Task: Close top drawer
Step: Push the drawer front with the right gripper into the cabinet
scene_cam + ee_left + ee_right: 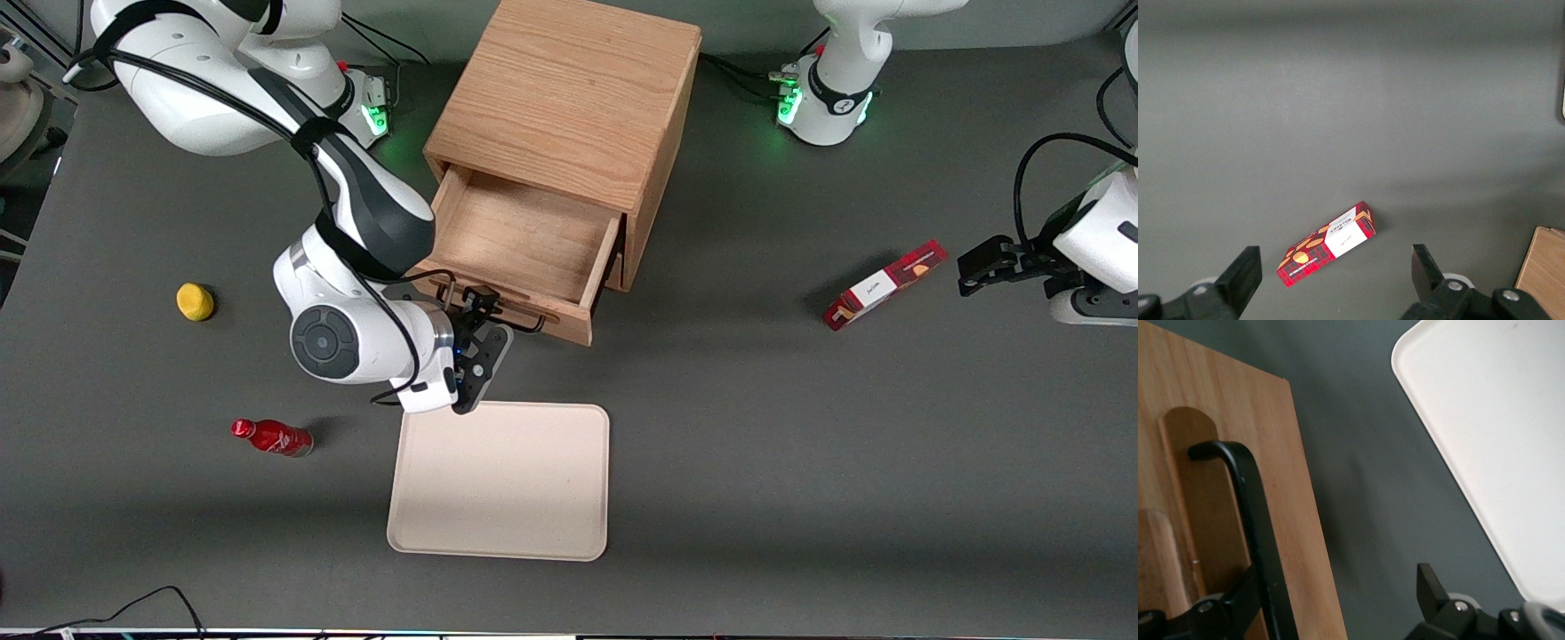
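The oak cabinet [569,89] stands at the middle of the table. Its top drawer [524,236] is pulled out toward the front camera and looks empty. The black wire handle [526,322] runs along the drawer's front. My right gripper [487,324] is open, directly in front of the drawer front at the end of the handle toward the working arm. In the right wrist view the gripper [1335,593] straddles the edge of the drawer front [1298,487]. One finger [1238,600] lies against the handle [1248,493]; the other finger [1431,583] is over bare table.
A cream tray [502,480] lies nearer the front camera than the drawer, close under the gripper; it also shows in the right wrist view [1485,433]. A yellow object [195,301] and a red bottle [273,437] lie toward the working arm's end. A red box [883,284] lies toward the parked arm's end.
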Available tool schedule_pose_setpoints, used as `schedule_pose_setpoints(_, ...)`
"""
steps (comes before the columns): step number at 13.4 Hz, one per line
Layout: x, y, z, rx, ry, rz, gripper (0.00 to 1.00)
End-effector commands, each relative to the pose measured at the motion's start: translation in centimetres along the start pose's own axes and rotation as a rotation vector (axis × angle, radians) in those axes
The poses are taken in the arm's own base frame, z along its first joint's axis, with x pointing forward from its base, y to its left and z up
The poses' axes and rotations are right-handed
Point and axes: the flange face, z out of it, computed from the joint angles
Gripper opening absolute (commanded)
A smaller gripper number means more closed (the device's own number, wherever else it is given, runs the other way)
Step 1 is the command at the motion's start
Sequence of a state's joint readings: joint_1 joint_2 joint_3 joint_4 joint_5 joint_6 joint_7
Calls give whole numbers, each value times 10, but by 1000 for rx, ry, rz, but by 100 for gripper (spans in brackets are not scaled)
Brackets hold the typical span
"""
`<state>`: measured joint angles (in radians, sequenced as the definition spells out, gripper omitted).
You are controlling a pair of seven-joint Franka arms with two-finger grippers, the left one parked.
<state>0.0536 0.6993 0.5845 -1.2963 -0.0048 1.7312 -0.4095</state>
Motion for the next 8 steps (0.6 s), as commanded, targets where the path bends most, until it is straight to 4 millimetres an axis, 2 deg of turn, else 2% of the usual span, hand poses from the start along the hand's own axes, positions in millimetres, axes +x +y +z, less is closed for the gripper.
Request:
schedule_pose_setpoints(1, -14, -17, 2, -11, -11, 21, 100)
schedule_pose_setpoints(6, -22, -34, 5, -4, -19, 40, 100)
schedule_pose_setpoints(8, -18, -51, 13, -4, -8, 44, 100)
